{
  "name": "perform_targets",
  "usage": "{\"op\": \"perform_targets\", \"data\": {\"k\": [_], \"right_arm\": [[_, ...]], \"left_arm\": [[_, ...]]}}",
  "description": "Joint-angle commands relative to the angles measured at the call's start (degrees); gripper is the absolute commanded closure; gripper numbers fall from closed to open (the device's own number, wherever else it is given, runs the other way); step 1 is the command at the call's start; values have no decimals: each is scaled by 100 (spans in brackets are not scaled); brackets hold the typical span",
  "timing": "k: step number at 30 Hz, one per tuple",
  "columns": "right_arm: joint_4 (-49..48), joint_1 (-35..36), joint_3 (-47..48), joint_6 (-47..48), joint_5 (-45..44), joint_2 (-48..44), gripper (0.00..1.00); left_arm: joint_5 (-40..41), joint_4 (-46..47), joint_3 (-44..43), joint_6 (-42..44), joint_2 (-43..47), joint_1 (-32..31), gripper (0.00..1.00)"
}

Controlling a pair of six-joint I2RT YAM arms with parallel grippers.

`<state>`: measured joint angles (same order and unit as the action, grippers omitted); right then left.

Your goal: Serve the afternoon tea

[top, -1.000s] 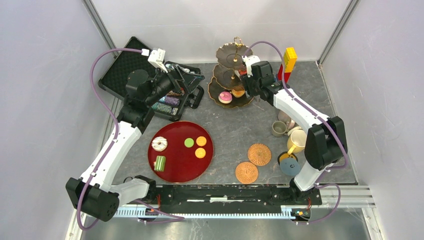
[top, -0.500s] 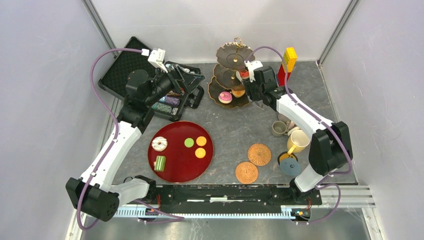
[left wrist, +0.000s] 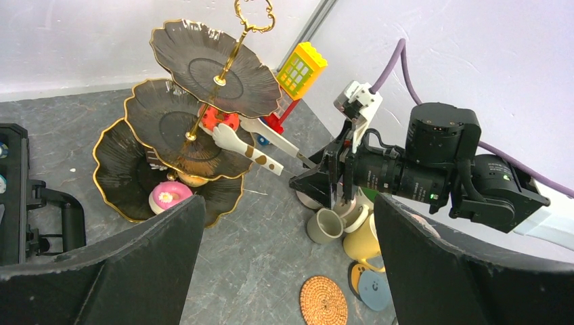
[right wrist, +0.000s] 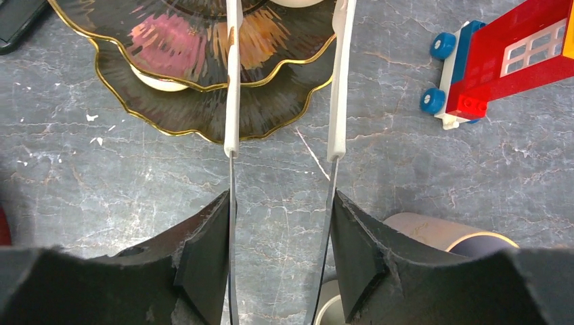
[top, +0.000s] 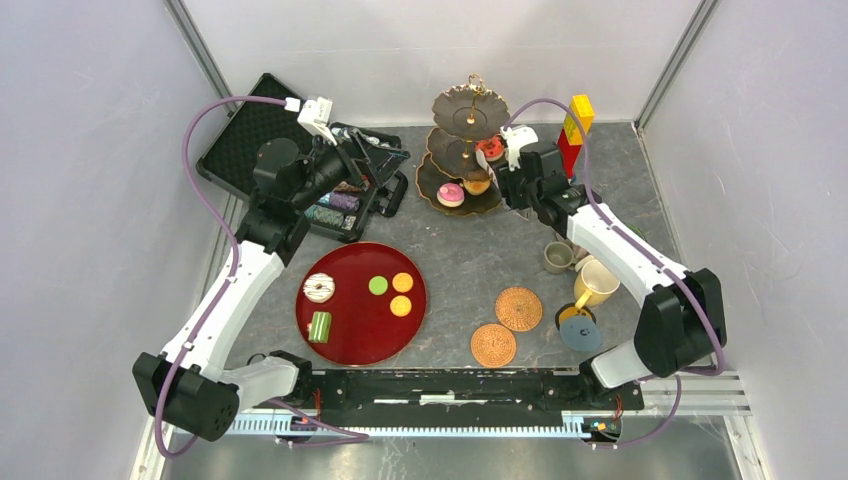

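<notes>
Afternoon tea is spread out around the right claw (right wrist: 281,201), whose fingers press narrowly on the two thin arms of a pair of tongs (right wrist: 232,101), gripping them with the arms apart. Straight ahead of the claw the tongs reach over the gold-rimmed stand (right wrist: 284,112). On its middle tier one spoon tip lies just beside a red donut (left wrist: 220,120), while the other tip stands clear of it. Lower and a little farther ahead, a pink-iced cake (left wrist: 166,196) sits on the bottom tier. To the claw's right in the wrist view is the wheeled red foot of the block tower (right wrist: 501,61). Behind the claw, under its forearm, stands a grey mug (top: 556,257), with a yellow mug (top: 597,283) farther back. Farther back again, toward the arm's base, two woven coasters (top: 518,308) lie flat and side by side on the table (top: 470,250). Well off to the claw's left, a red tray (top: 350,345) carries a white donut (top: 318,288), a green macaron (top: 378,285), two orange macarons (top: 402,282) and a green cake (top: 319,326). Farthest to that side, the left claw (left wrist: 288,203) hangs wide and empty above an open black case (top: 240,140).
</notes>
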<state>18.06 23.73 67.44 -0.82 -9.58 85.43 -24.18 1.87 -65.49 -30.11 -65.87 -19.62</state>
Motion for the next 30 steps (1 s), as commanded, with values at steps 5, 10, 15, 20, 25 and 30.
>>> {"op": "perform_targets", "data": {"k": [5,10,15,20,25,30], "right_arm": [[-118,-20,-70,-120,377,-534,44],[54,-19,-334,-95,444,-910,45],[241,-17,-624,-33,558,-1355,47],[522,-9,-655,29,925,-1843,49],[828,89,-631,182,1397,-2284,49],[1006,488,-657,407,1869,-2466,50]], "left_arm": [[-130,226,-60,-190,16,19,0],[-126,226,-51,-182,-20,15,0],[-126,226,-51,-193,-38,12,0],[-157,226,-67,-219,6,8,0],[-149,226,-69,-225,70,5,0],[-132,226,-61,-232,83,-5,0]]}}
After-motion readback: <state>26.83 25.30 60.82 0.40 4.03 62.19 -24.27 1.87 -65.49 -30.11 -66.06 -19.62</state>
